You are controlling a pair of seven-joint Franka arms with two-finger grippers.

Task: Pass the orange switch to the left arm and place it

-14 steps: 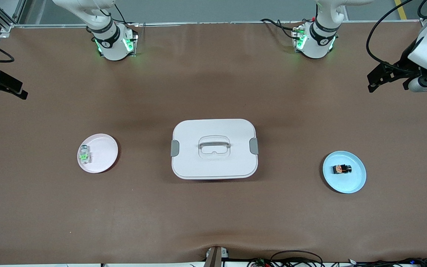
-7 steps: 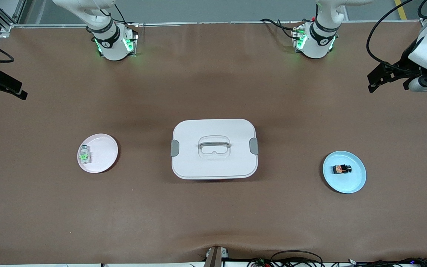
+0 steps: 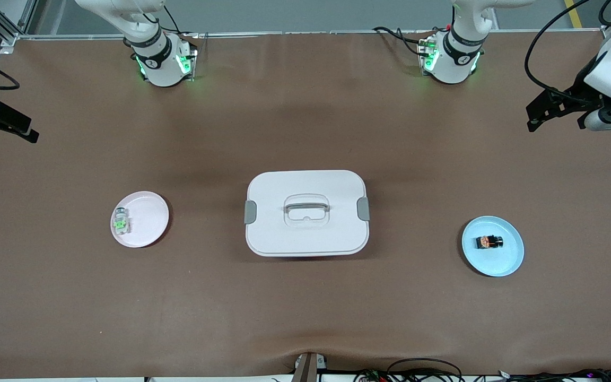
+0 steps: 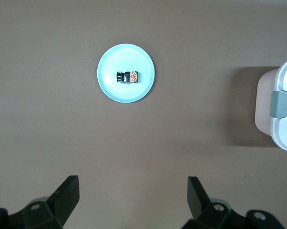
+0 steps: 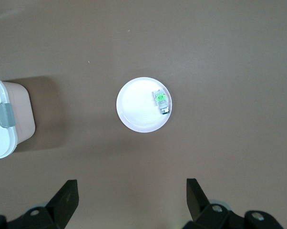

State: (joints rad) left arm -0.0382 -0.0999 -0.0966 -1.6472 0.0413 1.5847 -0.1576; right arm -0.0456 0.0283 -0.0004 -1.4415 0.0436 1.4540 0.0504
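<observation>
The orange switch (image 3: 489,242) (image 4: 127,76), a tiny dark block with an orange mark, lies on a light blue plate (image 3: 509,260) (image 4: 110,90) toward the left arm's end of the table. The white box (image 3: 305,233) (image 4: 284,119) (image 5: 3,138) with grey clips stands in the middle of the table. My left gripper (image 3: 531,118) (image 4: 133,183) hangs open and empty high over the table's left-arm end, apart from the blue plate. Over the other end my right gripper (image 3: 32,132) (image 5: 131,186) is also open and empty.
A pink plate (image 3: 149,223) (image 5: 136,114) lies toward the right arm's end and carries a pale clear part with a green mark (image 3: 121,222) (image 5: 161,101). Both arm bases (image 3: 162,58) stand along the table edge farthest from the front camera.
</observation>
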